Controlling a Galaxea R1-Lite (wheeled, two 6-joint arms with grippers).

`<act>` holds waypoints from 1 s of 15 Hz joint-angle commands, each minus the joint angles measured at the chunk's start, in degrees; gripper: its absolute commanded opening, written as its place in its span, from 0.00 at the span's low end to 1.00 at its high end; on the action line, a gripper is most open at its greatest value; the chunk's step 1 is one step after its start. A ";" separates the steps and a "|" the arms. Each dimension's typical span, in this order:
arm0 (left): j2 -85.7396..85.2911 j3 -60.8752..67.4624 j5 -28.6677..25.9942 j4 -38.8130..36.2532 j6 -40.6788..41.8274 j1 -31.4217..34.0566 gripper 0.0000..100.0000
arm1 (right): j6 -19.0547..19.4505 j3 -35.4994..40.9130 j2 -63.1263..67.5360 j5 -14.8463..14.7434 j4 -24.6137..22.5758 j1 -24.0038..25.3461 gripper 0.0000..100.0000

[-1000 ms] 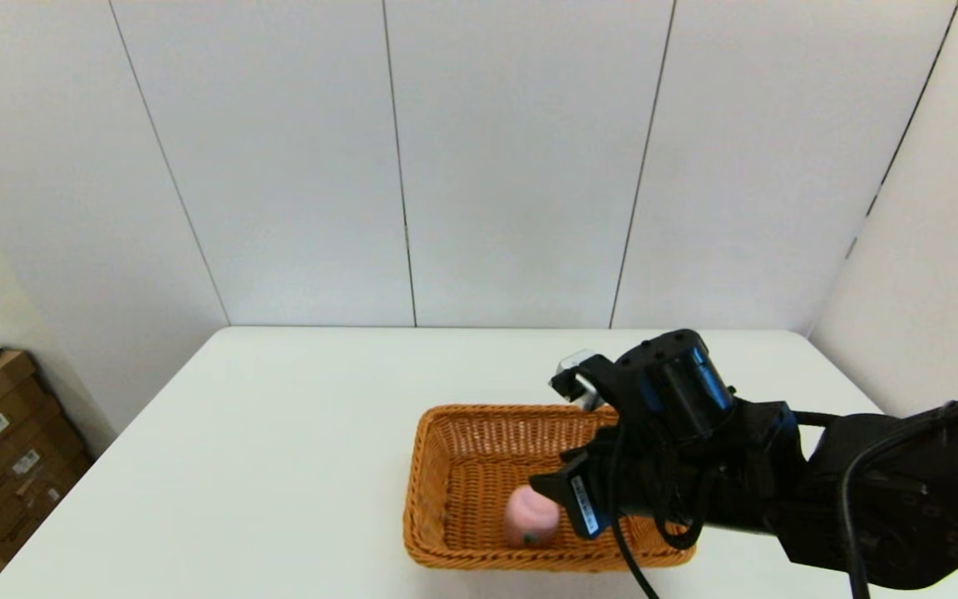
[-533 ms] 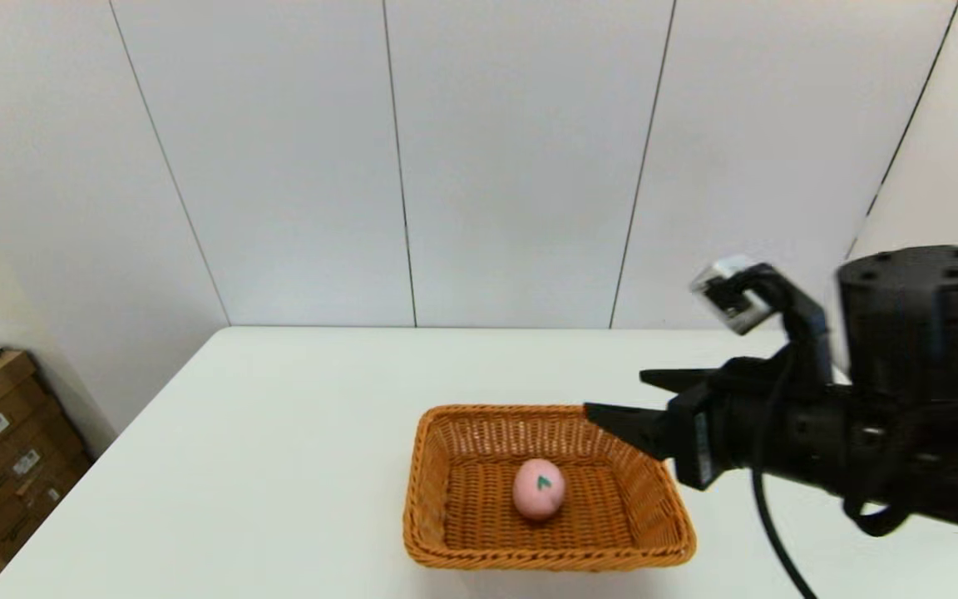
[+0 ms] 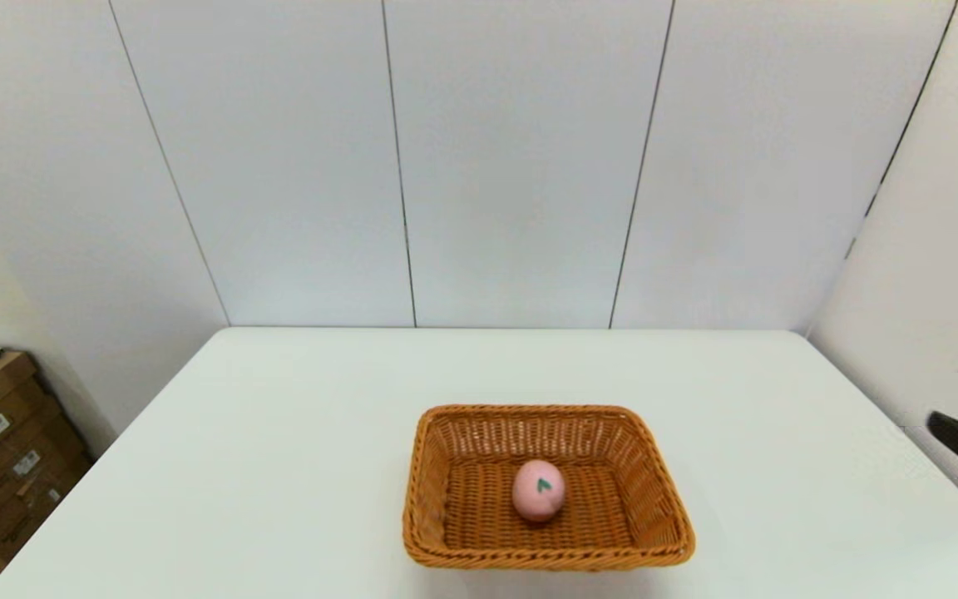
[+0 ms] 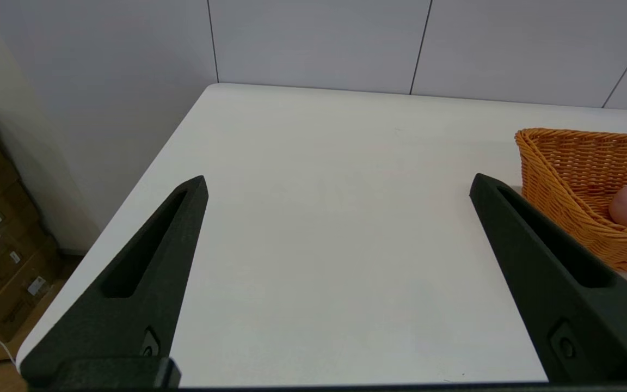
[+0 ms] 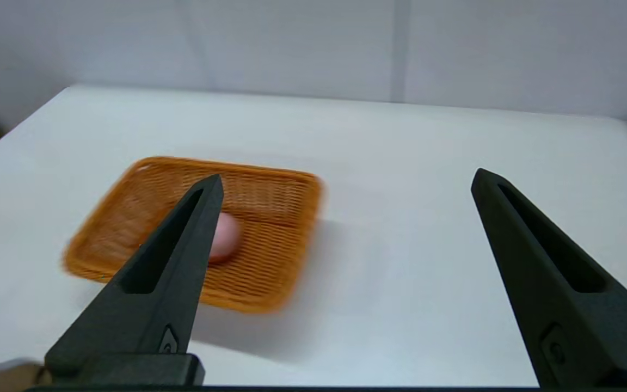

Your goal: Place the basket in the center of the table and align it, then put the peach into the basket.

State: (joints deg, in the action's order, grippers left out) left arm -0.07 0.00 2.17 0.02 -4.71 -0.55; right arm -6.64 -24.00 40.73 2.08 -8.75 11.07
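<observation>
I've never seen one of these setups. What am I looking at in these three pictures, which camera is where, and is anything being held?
This is a two-armed robot at a large white table. One picture looks down from its head; the other two come from cameras on each wrist, behind that arm's two black fingers.

On the table sits a rectangular orange-brown woven wicker basket, and a small pink toy peach with a green leaf mark lies inside it.

Nothing is held. The left claw is open above bare table beside the basket. The right claw is open too, off to the basket's right; the head view shows only a dark tip at its right edge.
</observation>
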 commanded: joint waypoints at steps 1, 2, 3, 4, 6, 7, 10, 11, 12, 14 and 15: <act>-0.01 0.00 0.03 -0.02 -0.13 -0.07 1.00 | 0.14 6.25 -27.19 0.46 14.29 -11.33 1.00; -0.01 0.00 0.03 -0.02 -0.13 -0.07 1.00 | 0.32 7.66 -30.09 0.11 14.55 -11.60 1.00; -0.01 0.00 0.03 -0.02 -0.13 0.02 1.00 | 0.32 8.62 -31.24 -0.15 14.29 -11.24 1.00; -0.01 0.00 0.03 -0.02 -0.13 -0.07 1.00 | 0.40 9.15 -33.17 -0.24 14.91 -11.16 1.00; -0.01 0.00 0.03 -0.02 -0.13 0.02 1.00 | 1.81 12.14 -37.04 -0.06 14.99 -11.07 1.00; -0.01 0.00 0.03 -0.02 -0.13 -0.07 1.00 | 3.30 13.81 -39.50 0.02 15.08 -11.07 1.00; -0.01 0.00 0.03 -0.02 -0.22 0.02 1.00 | 5.76 19.61 -40.82 -1.03 12.00 -10.98 1.00; -0.01 0.00 0.03 -0.02 -0.22 -0.07 1.00 | 5.85 21.01 -40.82 -1.21 10.60 -10.98 1.00; -0.01 0.00 0.03 -0.02 -0.22 0.02 1.00 | 6.73 23.30 -40.82 -1.56 8.40 -10.98 1.00; -0.01 0.00 0.03 -0.02 -0.13 -0.07 1.00 | 7.43 23.92 -40.82 -2.00 8.05 -10.98 1.00; -0.01 0.00 -0.06 -0.02 0.05 0.02 1.00 | 8.31 23.92 -40.82 -1.82 9.02 -10.98 1.00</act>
State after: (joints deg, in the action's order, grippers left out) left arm -0.07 0.00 2.15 0.00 -4.74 -0.57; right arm 0.62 -0.82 0.10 0.07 -1.40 0.07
